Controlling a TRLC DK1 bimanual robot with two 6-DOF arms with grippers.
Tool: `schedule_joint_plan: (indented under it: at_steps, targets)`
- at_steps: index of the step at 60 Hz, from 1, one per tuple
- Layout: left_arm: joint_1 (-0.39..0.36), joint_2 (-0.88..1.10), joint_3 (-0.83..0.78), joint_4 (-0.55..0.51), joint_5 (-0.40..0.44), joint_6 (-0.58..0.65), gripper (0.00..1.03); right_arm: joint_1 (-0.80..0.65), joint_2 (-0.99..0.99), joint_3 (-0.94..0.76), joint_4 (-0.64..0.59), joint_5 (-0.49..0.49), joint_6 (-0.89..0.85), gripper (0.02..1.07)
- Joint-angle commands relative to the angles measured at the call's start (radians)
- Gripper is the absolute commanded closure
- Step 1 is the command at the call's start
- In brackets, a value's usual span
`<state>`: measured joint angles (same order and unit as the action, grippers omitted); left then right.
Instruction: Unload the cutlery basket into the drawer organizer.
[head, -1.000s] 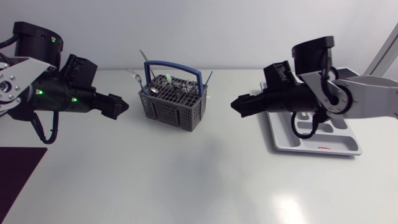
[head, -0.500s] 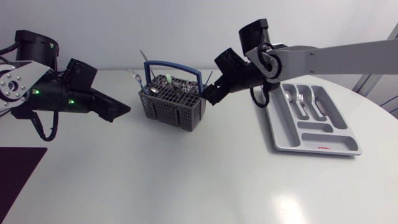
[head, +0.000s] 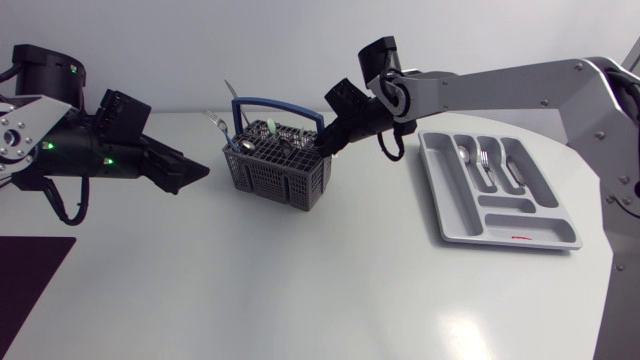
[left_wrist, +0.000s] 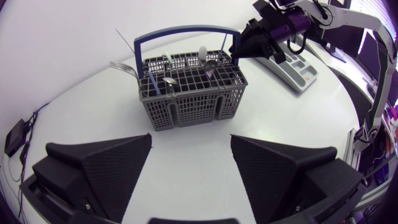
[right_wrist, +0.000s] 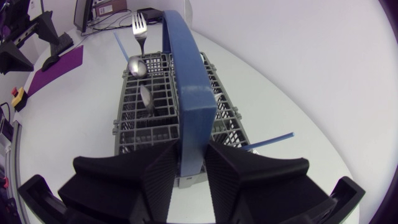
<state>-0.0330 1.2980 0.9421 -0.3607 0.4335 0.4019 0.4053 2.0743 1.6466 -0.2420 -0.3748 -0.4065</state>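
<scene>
The grey cutlery basket (head: 278, 168) with a blue handle (head: 275, 103) stands at the table's middle back, holding forks, spoons and a blue stick. My right gripper (head: 328, 147) is at the basket's right end. In the right wrist view its fingers press on both sides of the blue handle (right_wrist: 189, 81), shut on it, with a fork (right_wrist: 140, 28) and a spoon (right_wrist: 137, 65) beyond. My left gripper (head: 195, 172) hovers left of the basket, open and empty; the basket (left_wrist: 193, 93) is ahead of its fingers. The grey drawer organizer (head: 448, 215) lies to the right.
A few pieces of cutlery (head: 485, 160) lie in the organizer's far compartments. A dark purple mat (head: 25, 290) covers the front left corner. Bare white tabletop stretches in front of the basket and organizer.
My right arm swung left from over the organizer to the basket's right end and its fingers closed on the blue handle. The left arm barely moved.
</scene>
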Motion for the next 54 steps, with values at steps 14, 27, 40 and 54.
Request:
schedule_joint_plan:
  at_steps: [14, 27, 40, 54]
  targets:
    - [0.005, -0.049, -0.046, 0.008, 0.019, 0.023, 0.1, -0.039, -0.163, -0.179, -0.066, -0.107, -0.1, 0.97]
    - [-0.024, -0.071, -0.051, -0.003, 0.019, 0.021, 0.1, -0.103, -0.332, -0.369, -0.134, -0.202, -0.222, 0.97]
    - [-0.064, -0.094, -0.071, -0.007, 0.019, 0.048, 0.1, -0.157, -0.487, -0.507, -0.303, -0.294, -0.43, 0.96]
    - [-0.091, -0.131, -0.106, 0.034, 0.022, 0.141, 0.1, -0.214, -0.599, -0.559, -0.344, -0.323, -0.492, 0.05]
